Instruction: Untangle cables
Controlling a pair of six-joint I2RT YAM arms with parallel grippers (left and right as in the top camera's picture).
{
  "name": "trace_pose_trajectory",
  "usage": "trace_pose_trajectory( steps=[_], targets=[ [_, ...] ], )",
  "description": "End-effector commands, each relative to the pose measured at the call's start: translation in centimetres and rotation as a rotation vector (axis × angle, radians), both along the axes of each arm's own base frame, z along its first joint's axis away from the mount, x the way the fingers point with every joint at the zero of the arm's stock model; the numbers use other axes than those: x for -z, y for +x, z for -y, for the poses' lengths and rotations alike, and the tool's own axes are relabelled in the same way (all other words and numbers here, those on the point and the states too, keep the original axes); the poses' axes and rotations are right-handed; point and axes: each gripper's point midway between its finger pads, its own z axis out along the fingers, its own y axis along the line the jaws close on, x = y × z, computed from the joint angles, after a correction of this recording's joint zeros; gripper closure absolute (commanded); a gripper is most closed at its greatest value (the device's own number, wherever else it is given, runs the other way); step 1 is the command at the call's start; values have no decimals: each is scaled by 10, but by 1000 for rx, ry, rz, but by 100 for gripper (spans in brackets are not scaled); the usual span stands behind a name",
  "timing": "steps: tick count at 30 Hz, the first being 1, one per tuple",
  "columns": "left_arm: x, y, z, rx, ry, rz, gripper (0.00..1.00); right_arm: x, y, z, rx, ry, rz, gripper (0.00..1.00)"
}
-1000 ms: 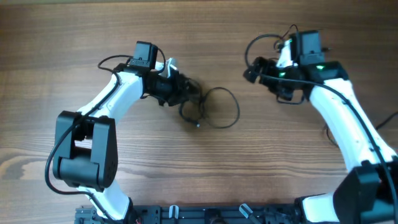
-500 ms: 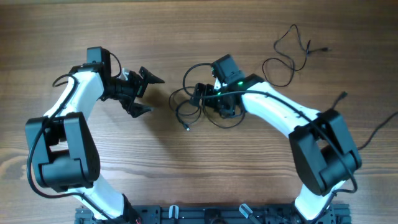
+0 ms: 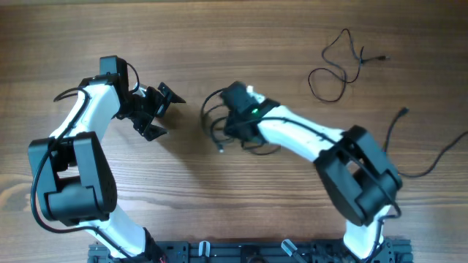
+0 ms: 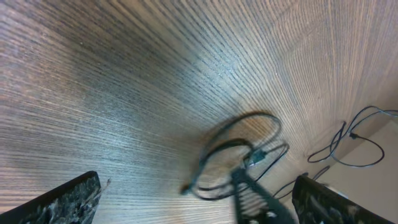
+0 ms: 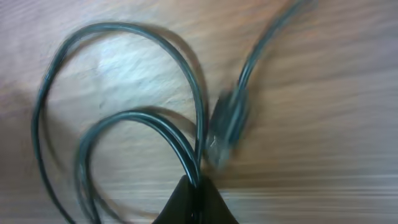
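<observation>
At mid-worktop [image 3: 241, 197], just right of centre: tangled cables [image 3: 212, 124], several thin dark loops lapped over one another. Clenched on them from above: right tool [image 3: 228, 130], tips pinched shut around a pair of strands at the crossing of the loops. Close beside that pinch in the right wrist view: a small blurred plug [image 5: 227, 127], lying on the wood.

Off to the left, well apart from the heap: left tool [image 3: 165, 113], released, jaws spread wide, turned toward the loops, touching nothing. Between its fingers [image 4: 59, 202] in the left wrist view: bare wood grain, then the heap farther off.

Around: near the far right corner, a separate cable [image 3: 344, 73], loosely looped, lying alone and apart from the tangle. Toward the right edge, another thin cord [image 3: 401, 117], plug end near the right arm's elbow, other end running off the worktop. Slanting from the heap toward the near right: white forearm [image 3: 292, 135] of the right arm, low over the wood.

Open wood along the far edge, in the near middle, and between left tool and heap. Along the near edge: dark mounting rail [image 3: 241, 252].
</observation>
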Motion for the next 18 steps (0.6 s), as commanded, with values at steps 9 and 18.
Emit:
trace_pose_trajectory(
  steps=[9,18],
  targets=[
    [0,0,-12,7,85,22,0,-321,107,309,300,63,902,95],
    [0,0,-12,7,85,22,0,-237,186,465,426,-185,1013,95]
  ],
)
